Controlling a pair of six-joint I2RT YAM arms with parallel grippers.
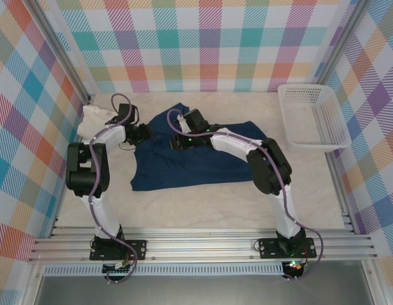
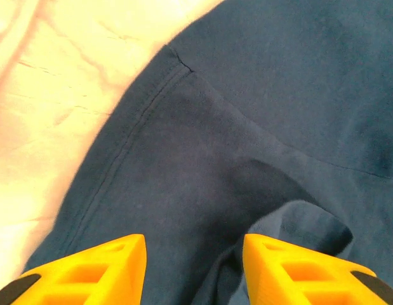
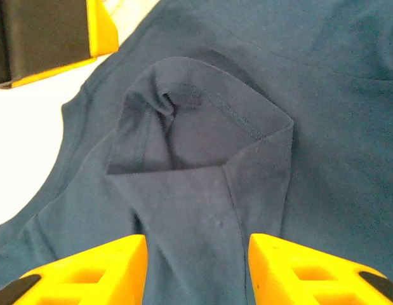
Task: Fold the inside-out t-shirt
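Left claw [image 2: 195,241]: jaws parted, nothing pinched, over the left edge of the inside-out t-shirt [image 1: 202,164], beside a stitched hem; right claw [image 3: 197,239]: also parted, empty, above a bunched sleeve fold; shirt lies rumpled mid-table [image 1: 215,204]; cream shirt [image 1: 93,121] far left; basket [image 1: 310,117] far right.

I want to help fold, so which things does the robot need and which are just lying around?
Needed: dark navy blue cloth t-shirt; left gripper; right gripper.
Lying about: cream-white folded cloth; white plastic mesh basket.
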